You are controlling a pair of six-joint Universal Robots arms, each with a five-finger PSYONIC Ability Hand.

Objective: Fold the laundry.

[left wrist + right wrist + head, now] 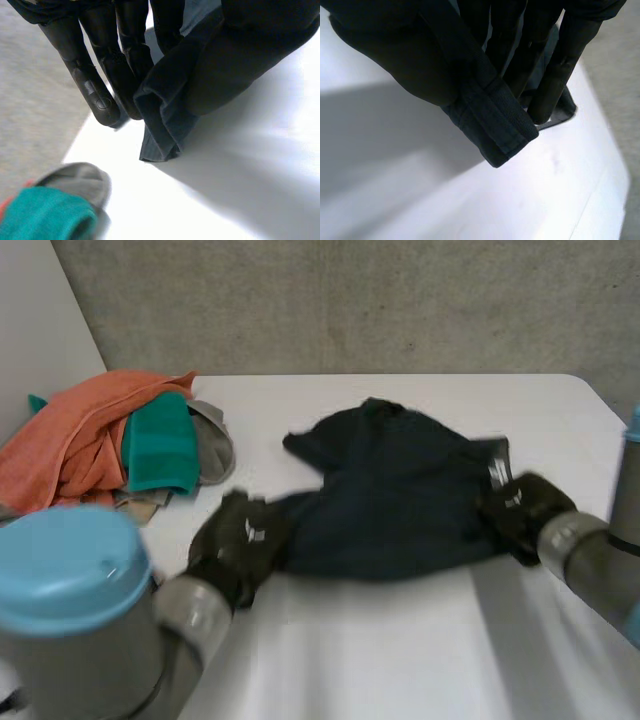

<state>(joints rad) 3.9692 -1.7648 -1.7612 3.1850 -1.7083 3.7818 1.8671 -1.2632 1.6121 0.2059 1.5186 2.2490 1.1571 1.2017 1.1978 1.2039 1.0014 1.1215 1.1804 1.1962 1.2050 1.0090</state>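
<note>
A dark navy garment [400, 500] is spread out between my hands, its near edge held up off the white table [400, 640]. My left hand [238, 540] pinches the garment's left end; in the left wrist view its fingers [100, 85] press a folded edge of the navy cloth [165, 120] against the thumb, just above the table. My right hand [525, 510] grips the garment's right end. In the right wrist view a hemmed edge [495, 120] of the cloth is clamped between the thumb and the fingers [560, 65].
A laundry pile sits at the back left: an orange towel [70, 440], a teal cloth [160, 445] and a grey cloth [212, 445]. The teal cloth [45, 217] and grey cloth [80, 180] lie just beyond my left fingertips. The table's right edge [610, 405] is near my right arm.
</note>
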